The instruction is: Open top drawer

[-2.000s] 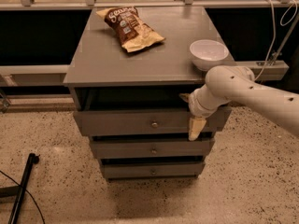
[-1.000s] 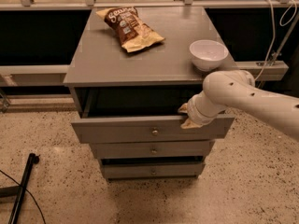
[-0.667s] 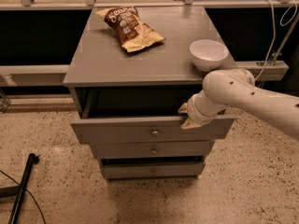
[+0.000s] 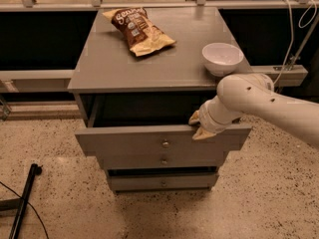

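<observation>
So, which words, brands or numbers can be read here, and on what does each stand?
Chip bag: printed lettering near its far end, too blurred to read.
White bowl, top drawer, and the gripper at that drawer's upper edge: no text visible.

Chip bag (image 4: 138,30) lettering unreadable. Hand (image 4: 199,126) at top drawer (image 4: 134,141) front edge.

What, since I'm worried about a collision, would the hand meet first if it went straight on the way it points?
Probably the top drawer: the hand sits at its front's upper edge, though depth is unclear.
</observation>
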Robot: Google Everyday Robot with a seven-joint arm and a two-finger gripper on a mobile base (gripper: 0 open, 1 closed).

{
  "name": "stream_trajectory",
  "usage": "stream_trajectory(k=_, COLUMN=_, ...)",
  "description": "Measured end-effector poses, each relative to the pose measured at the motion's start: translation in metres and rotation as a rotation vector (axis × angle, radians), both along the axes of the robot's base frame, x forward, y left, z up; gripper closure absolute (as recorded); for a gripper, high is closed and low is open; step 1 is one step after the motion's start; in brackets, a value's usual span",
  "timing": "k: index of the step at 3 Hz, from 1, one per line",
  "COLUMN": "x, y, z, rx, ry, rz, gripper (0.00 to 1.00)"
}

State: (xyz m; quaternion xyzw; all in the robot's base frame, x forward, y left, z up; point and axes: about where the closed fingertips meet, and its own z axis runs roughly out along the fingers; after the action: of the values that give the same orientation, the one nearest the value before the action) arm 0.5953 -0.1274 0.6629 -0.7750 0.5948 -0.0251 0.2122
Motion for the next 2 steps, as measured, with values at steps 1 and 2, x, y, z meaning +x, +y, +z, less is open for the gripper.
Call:
stream_trajectory(k=1, x=0.0, y=0.0, z=0.0, rx=0.0, ry=0.0, rz=0.0, gripper=0.13)
stream_trajectory(k=2, x=0.0, y=-0.0001, z=-0.0007, rx=-0.003, ry=0.006, rz=0.0, gripper=0.0)
